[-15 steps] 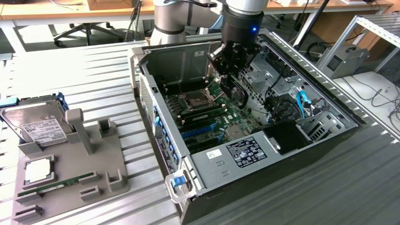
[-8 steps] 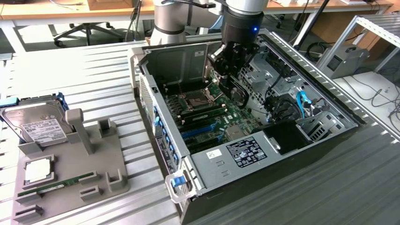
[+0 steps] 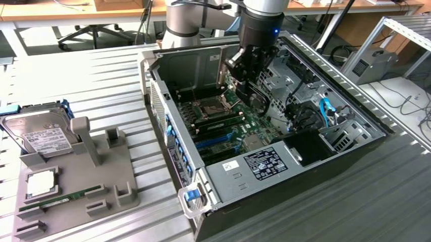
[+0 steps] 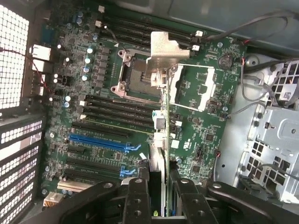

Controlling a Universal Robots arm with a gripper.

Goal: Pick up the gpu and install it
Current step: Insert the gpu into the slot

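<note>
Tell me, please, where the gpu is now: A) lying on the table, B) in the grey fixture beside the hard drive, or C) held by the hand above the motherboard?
C: the hand grips the gpu edge-on over the motherboard inside the open case.

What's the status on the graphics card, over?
Pincer shut on thin black expansion card with silver end bracket. Card edge-on over green motherboard, inside open grey computer case. Nothing seen between them.
</note>
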